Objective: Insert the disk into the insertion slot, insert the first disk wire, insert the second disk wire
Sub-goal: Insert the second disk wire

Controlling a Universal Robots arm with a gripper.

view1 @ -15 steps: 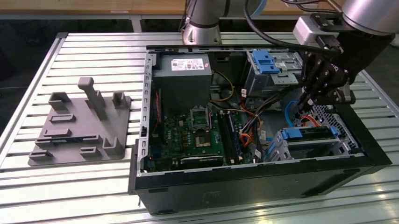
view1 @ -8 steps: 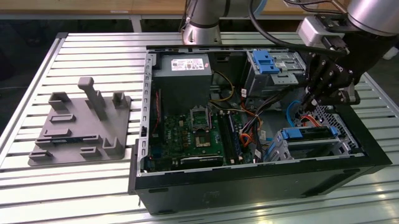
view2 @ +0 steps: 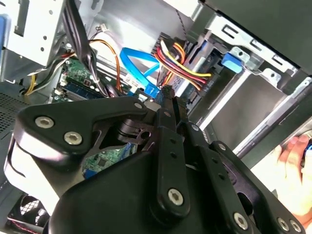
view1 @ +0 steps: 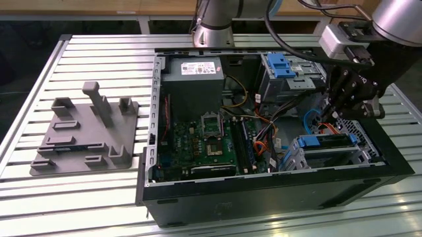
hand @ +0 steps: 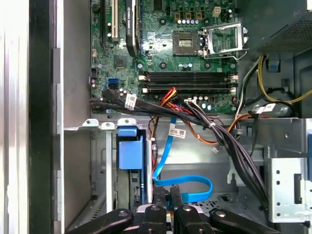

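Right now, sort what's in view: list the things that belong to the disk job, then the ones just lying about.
Job in hand:
- grey hard drive in its bright blue plastic carrier
- perforated silver sheet-metal drive cage
- flat light-blue ribbon cable
- black gripper

Lying about:
- grey plastic fixture plate
- green motherboard
- taller silver bay with a blue latch

In the exterior view the pincer [view1: 329, 114] hangs low inside the computer case [view1: 264, 195], and its dark linkage hides its fingertips. In both wrist views the black linkage covers the plug end of the second disk wire [hand: 187, 187], so the pincer's grip cannot be judged. The disk [view1: 327, 141] sits deep in the insertion slot [view1: 361, 148], showing little beyond its blue edge. A blurred hand [view2: 291, 168] is cut off by the second wrist view's edge.
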